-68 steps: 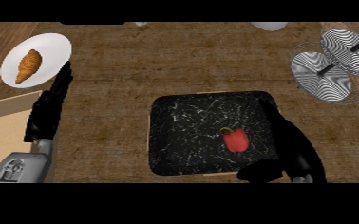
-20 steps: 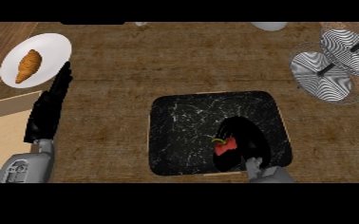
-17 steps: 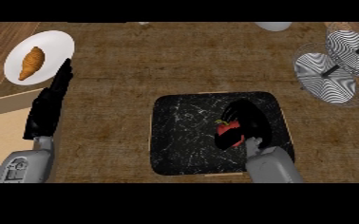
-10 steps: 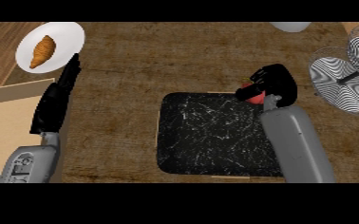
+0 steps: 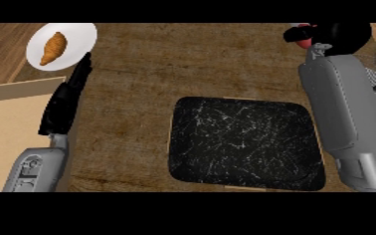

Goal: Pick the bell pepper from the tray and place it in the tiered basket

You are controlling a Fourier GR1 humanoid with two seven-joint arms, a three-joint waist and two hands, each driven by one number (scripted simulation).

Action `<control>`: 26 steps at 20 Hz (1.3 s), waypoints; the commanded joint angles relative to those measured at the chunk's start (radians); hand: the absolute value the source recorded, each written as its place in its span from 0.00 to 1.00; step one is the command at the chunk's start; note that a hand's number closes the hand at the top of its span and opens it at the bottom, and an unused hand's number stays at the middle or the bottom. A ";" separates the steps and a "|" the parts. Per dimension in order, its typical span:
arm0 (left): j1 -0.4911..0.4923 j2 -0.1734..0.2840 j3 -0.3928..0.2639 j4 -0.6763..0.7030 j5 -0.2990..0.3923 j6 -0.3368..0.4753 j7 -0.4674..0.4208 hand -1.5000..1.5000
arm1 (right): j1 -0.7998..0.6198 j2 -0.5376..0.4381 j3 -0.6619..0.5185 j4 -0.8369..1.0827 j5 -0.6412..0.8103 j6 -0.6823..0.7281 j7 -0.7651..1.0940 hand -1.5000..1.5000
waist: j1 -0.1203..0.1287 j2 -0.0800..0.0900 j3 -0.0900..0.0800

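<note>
Right robot hand (image 5: pixel 339 36) is curled around the small red bell pepper (image 5: pixel 300 36), held above the brown wooden counter (image 5: pixel 183 64), clear of the black speckled square tray (image 5: pixel 246 142). Pepper looks light, rigid and glossy, so likely slippery; gripping across its body seems safest. Left robot hand (image 5: pixel 66 99) rests with fingers straight at the left edge.

A kitchen: a brown, wood-grained tabletop (image 5: pixel 183 64) carries a dark, marble-patterned tray (image 5: pixel 246 142) near its front edge. Well up and left of the tray, a white plate (image 5: pixel 77 35) holds a golden croissant (image 5: pixel 53 48).
</note>
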 commanded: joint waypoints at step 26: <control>0.015 0.006 0.042 0.024 -0.001 0.016 0.010 0.50 | -0.452 -0.270 -0.167 0.756 0.472 -0.015 0.089 1.00 | -0.074 -0.024 0.003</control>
